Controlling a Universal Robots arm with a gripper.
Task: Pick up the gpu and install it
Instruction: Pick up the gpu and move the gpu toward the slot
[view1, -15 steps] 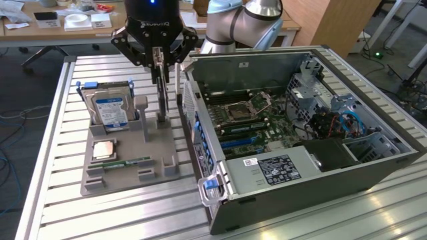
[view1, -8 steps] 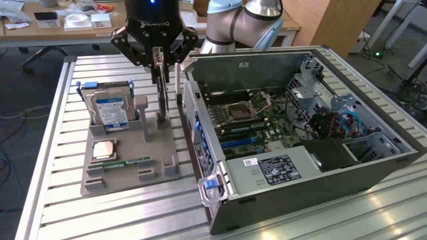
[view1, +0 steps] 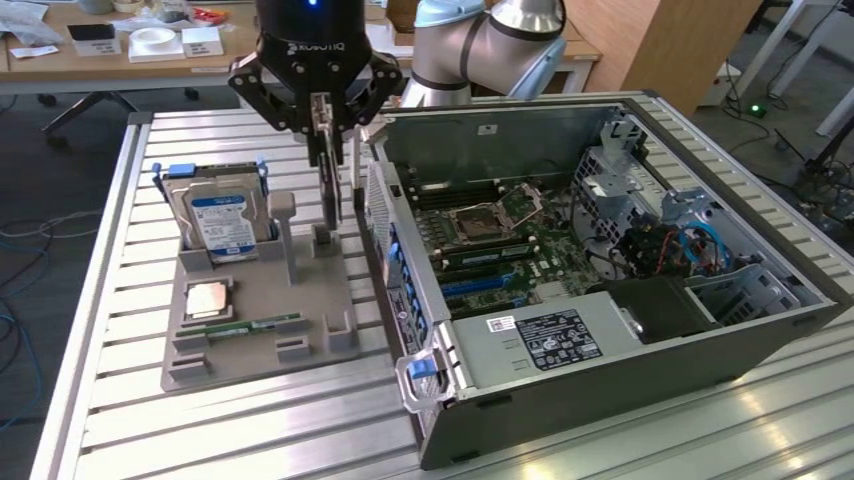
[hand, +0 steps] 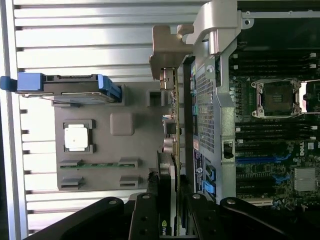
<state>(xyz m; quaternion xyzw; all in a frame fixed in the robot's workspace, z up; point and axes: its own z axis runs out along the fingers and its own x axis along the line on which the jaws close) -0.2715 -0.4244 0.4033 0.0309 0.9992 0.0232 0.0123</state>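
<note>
Worktop of silver slatted aluminium (view1: 200, 430) carried two fixtures: a grey moulded parts tray (view1: 254, 352) on the exterior view's left and an open grey desktop computer case (view1: 641, 380) on the exterior view's right, lying on its side with the green motherboard (view1: 501, 240) facing up. Behind the table stood light wooden desks (view1: 80, 68) and a tall wooden cabinet (view1: 667, 40), with loose cables (view1: 24, 235) on the floor. The tray held a silver hard drive with a blue-white label (view1: 224, 225) standing upright, a square silver processor (view1: 207, 298) lying flat, and a slim green memory stick (view1: 247, 325) set on edge nearer the front. The black two-finger gripper (view1: 324, 135) on the silver-grey robot arm (view1: 481, 40) hung over the strip between tray and case, clamped on the gpu (view1: 328, 185), a thin green card with a black cooler, held upright on edge. In the wrist view the card's silver end bracket (hand: 167, 47) sat just beside the case's perforated side wall (hand: 206, 115). Whether the card's lower edge touched the tray could not be determined. The gap between tray and case wall was narrow. The case top stood open, and bare slats ran in front of the tray and along its outer side to the table's raised rail (view1: 88, 300).
</note>
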